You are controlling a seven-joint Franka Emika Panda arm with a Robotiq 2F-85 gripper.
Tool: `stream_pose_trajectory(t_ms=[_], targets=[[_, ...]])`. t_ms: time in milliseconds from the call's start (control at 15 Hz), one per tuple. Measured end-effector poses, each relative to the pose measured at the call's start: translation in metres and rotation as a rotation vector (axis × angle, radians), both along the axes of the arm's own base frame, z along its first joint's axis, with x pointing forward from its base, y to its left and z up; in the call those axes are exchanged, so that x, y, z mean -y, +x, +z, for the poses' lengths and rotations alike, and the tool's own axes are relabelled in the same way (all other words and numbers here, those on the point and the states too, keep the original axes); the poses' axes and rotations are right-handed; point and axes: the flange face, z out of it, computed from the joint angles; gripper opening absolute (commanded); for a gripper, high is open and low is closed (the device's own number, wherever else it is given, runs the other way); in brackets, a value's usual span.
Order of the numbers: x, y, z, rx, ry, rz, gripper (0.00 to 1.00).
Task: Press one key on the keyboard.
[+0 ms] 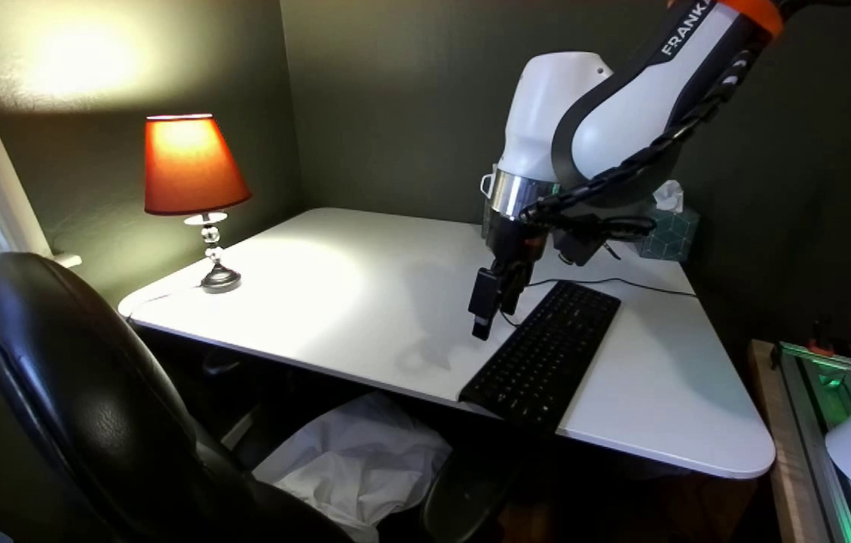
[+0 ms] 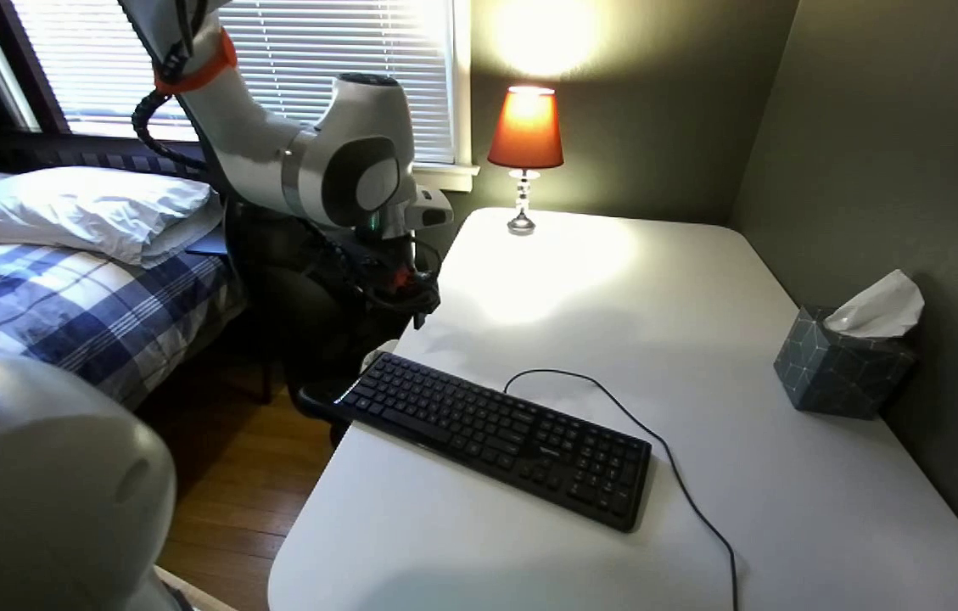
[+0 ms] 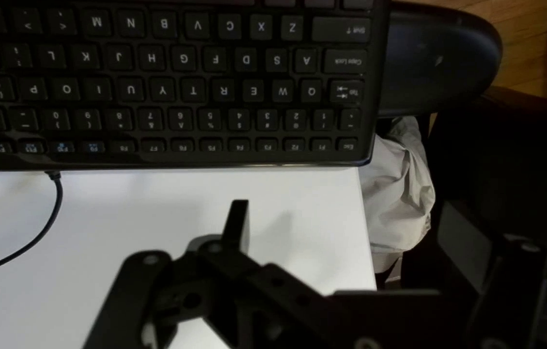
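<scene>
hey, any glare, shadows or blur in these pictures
In both exterior views, the grey-green wall is blown out near the lit lamp with the tapered orange shade; in an exterior view, the white slatted window blinds look washed out; in the wrist view, the flat black rectangular keyboard is mostly readable, the black two-fingered end effector softer, and the smooth white tabletop faintly shadowed.

Home bedrm w/ desk (image 2: 682,288) — plaid-covered bed (image 2: 105,318), white pillow (image 2: 88,208), window blinds (image 2: 343,42) & red-shaded lamp (image 2: 527,140).
</scene>
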Motion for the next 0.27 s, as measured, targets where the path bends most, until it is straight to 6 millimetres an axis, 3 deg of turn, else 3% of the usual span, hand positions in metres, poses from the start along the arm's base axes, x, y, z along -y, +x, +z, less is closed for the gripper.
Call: stream_pose_trajectory(t_ms=[267], targets=[[0.0,-0.0054,0.0071,0.02,-0.006,-0.008,1.0]])
